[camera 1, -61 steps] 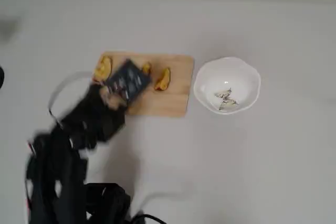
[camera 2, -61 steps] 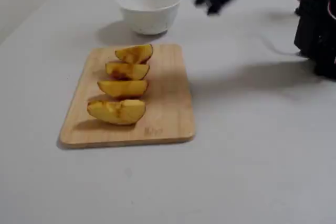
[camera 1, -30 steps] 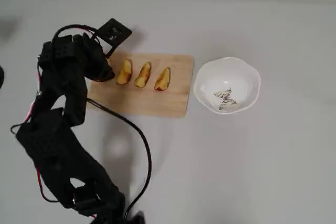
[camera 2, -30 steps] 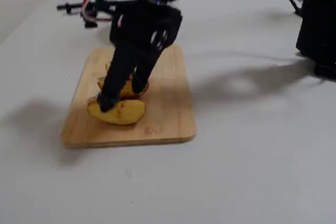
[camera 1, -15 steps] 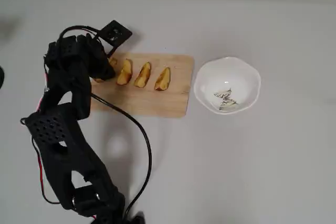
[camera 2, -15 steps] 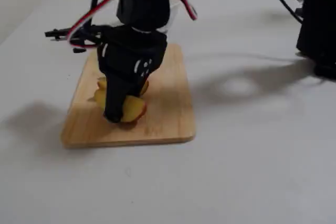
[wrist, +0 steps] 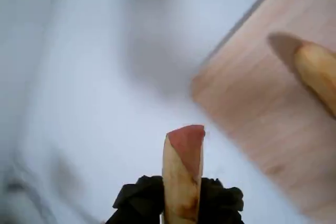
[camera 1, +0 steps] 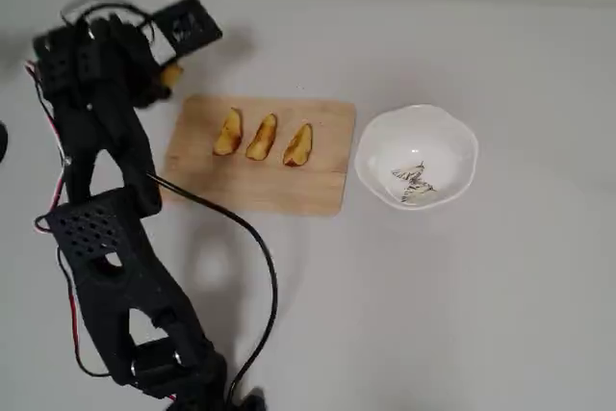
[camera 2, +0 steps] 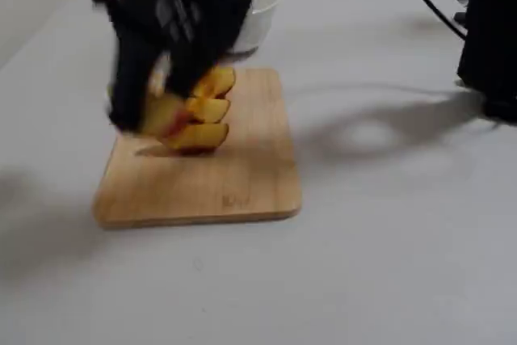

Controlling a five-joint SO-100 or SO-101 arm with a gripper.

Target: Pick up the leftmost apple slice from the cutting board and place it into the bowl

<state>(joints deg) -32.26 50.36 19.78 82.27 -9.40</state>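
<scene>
My gripper (camera 1: 166,76) is shut on the leftmost apple slice (camera 1: 172,74) and holds it in the air past the cutting board's (camera 1: 289,190) top-left corner in the overhead view. The wrist view shows the slice (wrist: 182,177) upright between the black fingers (wrist: 135,203), red skin on top, with the cutting board (wrist: 262,114) at the upper right. In the fixed view the blurred gripper (camera 2: 145,119) carries the slice (camera 2: 164,114) above the board's (camera 2: 226,183) left side. Three slimmer slices (camera 1: 261,137) remain in a row on the board. The white bowl (camera 1: 452,137) stands to its right.
The black arm (camera 1: 106,267) and its cable (camera 1: 265,286) fill the left side of the overhead view. In the fixed view a black block (camera 2: 493,38) stands at the right edge and the bowl (camera 2: 260,15) sits behind the board, partly hidden by the gripper.
The gripper came down on the broad slice at the board's end, shut on it, and has now lifted it up and off the board toward the top left of the overhead view.
</scene>
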